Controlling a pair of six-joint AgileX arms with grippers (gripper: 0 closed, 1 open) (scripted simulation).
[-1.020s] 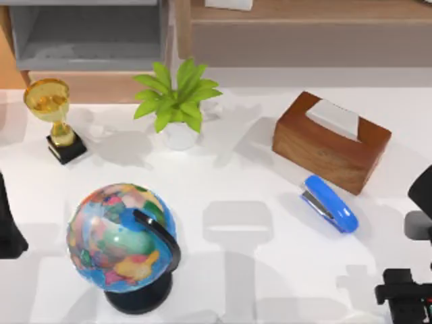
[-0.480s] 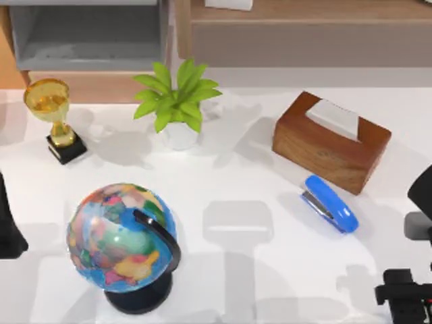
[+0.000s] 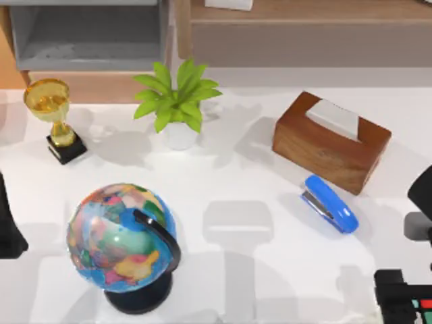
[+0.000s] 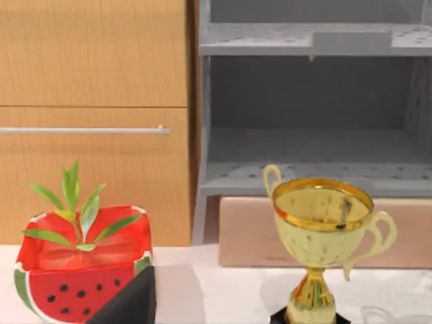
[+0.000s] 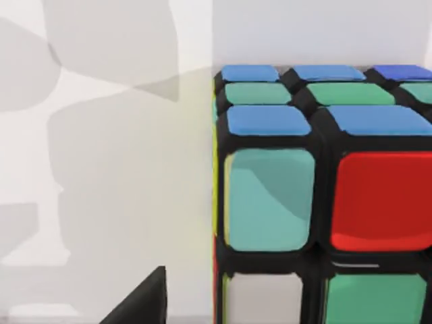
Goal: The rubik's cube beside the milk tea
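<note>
From the top view I see my right arm low at the table's right edge, and a bit of the rubik's cube (image 3: 424, 305) shows by it in the bottom right corner, well apart from everything else; I see no milk tea on the table, so I cannot say the cube lies beside it, and by my reading the placing is still open. The left arm is parked at the table's left edge. Between the globe (image 3: 123, 237) and the blue stapler (image 3: 329, 204) there is a broad bare stretch of table (image 3: 236, 169) for carrying, while the tissue box (image 3: 331, 140), the potted plant (image 3: 177, 101) and the trophy (image 3: 54, 116) crowd the back. In the left wrist view I look across at the trophy, a watermelon-patterned planter (image 4: 81, 266) and a grey shelf (image 4: 310, 115) with a wooden cabinet beside it. In the right wrist view the cube sits very close before the camera on the white table, near the table's rim by my judgement; a dark tip of the right gripper (image 5: 138, 302) shows beside it, and I cannot tell whether the fingers are wide, narrow or gripping.
</note>
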